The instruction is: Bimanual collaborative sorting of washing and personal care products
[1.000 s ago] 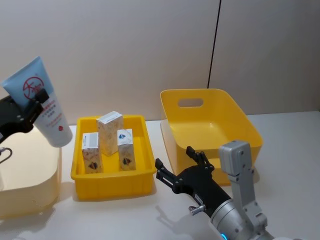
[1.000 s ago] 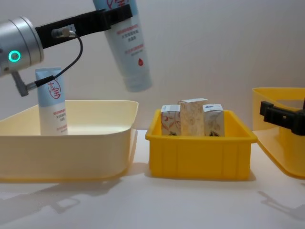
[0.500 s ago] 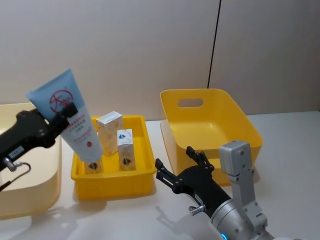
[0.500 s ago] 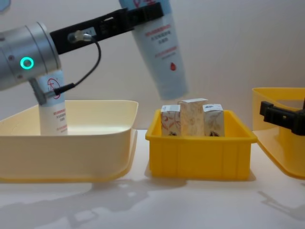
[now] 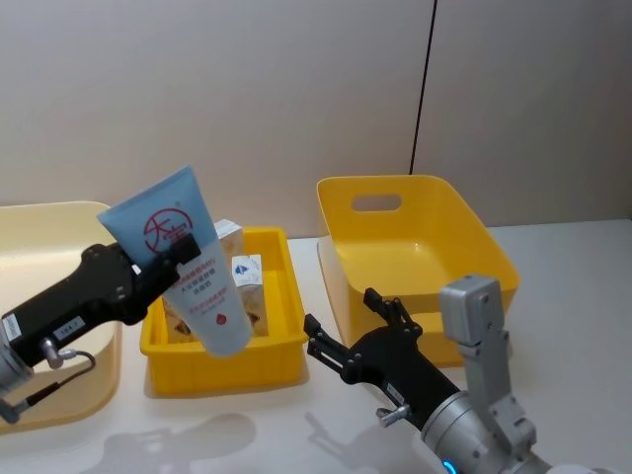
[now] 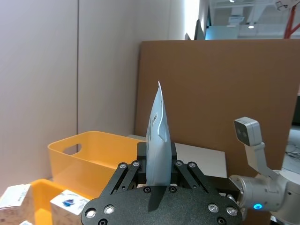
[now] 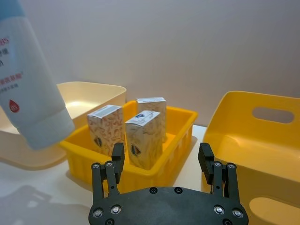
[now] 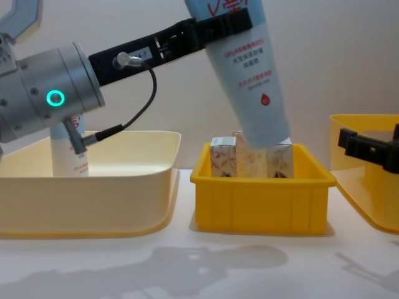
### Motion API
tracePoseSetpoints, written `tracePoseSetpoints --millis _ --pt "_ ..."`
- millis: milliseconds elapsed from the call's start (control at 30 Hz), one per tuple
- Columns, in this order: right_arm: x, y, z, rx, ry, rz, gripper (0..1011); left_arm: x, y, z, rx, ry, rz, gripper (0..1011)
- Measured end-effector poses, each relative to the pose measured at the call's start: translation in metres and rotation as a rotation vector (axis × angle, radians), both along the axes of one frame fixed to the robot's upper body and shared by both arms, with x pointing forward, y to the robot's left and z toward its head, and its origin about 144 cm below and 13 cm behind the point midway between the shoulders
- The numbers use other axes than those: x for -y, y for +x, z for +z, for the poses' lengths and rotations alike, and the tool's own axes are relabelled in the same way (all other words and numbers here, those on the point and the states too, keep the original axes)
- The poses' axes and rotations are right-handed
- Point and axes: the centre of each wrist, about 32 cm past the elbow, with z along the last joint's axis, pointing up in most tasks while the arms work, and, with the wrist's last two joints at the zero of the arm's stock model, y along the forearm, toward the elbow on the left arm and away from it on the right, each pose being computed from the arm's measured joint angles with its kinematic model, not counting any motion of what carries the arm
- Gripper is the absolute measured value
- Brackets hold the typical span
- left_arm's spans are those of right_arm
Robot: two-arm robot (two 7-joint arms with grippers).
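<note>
Light-blue tube (image 5: 204,296) hangs tilted, clamped in the outstretched left gripper (image 5: 176,259), while the right gripper (image 5: 341,312) hovers spread.

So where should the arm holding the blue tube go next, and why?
Probably a short move right, toward the right gripper, which is open near the big bin, maybe for a handover. The left gripper is shut on the tube, tilted above the tray of cartons.

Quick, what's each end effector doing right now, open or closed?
Left end effector: closed on the blue tube.
Right end effector: open, holding nothing.
</note>
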Motion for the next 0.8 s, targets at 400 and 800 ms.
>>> tracePoseSetpoints --millis 400,800 --pt "0.02 -0.003 0.012 -0.016 0.057 0.141 1000 0.005 -0.001 -0.004 -0.008 -0.006 -0.046 238" --pt "0.044 -0.007 0.027 -0.051 0.125 0.303 1000 0.007 -0.001 -0.006 -0.012 -0.006 -0.057 238"
